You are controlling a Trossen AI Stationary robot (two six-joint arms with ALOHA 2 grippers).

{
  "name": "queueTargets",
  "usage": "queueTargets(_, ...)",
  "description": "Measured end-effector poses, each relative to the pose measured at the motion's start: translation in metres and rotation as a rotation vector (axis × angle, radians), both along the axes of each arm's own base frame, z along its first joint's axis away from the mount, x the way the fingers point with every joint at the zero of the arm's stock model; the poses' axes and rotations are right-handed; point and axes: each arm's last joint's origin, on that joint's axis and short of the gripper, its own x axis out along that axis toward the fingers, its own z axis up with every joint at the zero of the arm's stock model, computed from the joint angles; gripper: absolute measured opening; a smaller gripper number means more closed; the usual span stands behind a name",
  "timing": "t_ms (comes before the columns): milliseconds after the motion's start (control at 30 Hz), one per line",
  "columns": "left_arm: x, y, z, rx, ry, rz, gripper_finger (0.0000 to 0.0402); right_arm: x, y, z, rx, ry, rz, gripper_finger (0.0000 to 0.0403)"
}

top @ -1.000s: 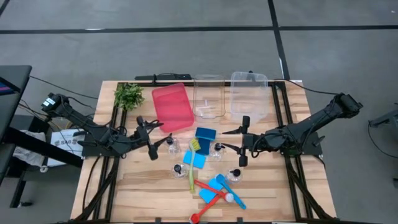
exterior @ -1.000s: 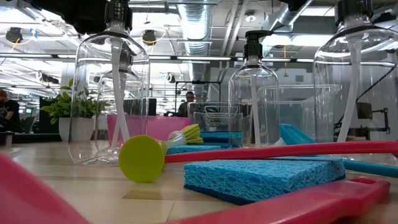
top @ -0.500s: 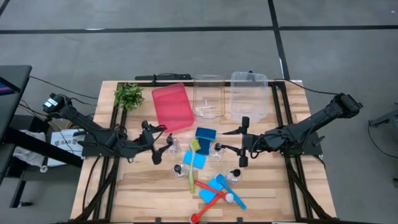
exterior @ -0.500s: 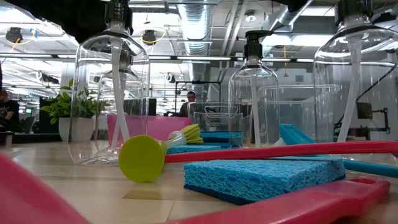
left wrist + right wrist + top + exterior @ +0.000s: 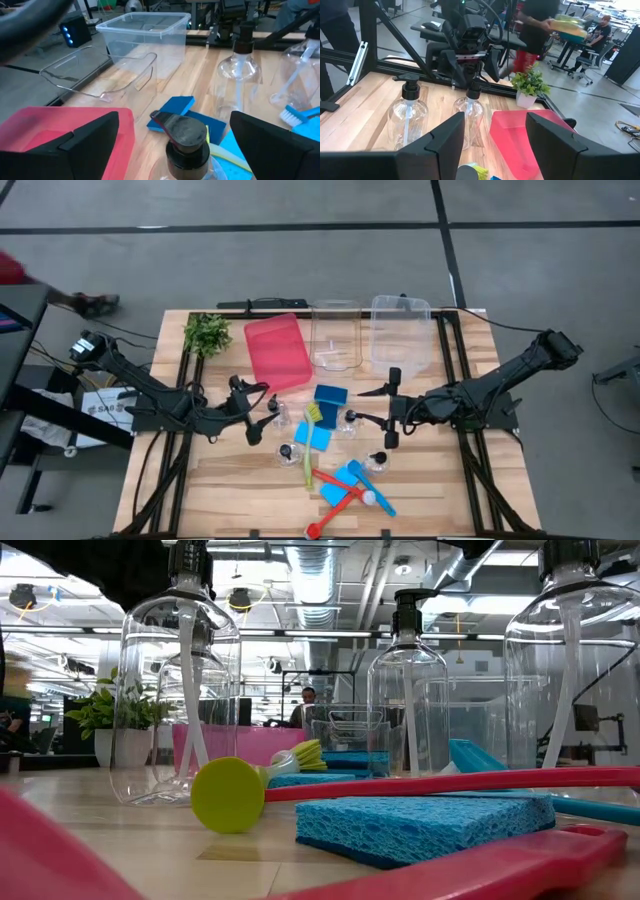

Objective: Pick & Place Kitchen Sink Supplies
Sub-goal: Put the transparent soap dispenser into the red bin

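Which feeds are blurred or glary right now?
Low view: the red brush handle at the lens is a soft blur, and ceiling lights glare through the pump bottles. Right wrist view: a walking person is motion-smeared. High view: evenly lit.

Glossy clear plastic bottles [image 5: 178,700], porous blue sponge [image 5: 420,824], pale wooden table [image 5: 420,480].

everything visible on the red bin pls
The red bin is a shallow rectangular tray of translucent pinkish-red plastic with rounded corners and a raised rim. It looks empty and sits flat on the wooden table near the far edge, turned slightly askew. The plant is to its left and a clear bin to its right. The left end effector, open, is just in front, not touching it.
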Motion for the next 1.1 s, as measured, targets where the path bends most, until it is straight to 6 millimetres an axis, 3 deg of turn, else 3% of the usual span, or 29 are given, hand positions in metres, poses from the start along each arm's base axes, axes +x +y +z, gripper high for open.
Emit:
queueTargets(367,0.009,-0.004,-0.017,0.023,0.064,0.016,0.0392,0.000,0.000,0.000,0.000,0.000,0.000,0.0207)
queueTargets(1100,0.017,0.006,-0.019,-0.059,0.086,-0.026,0.0383,0.000,0.000,0.000,0.001,-0.001,0.000,0.0204)
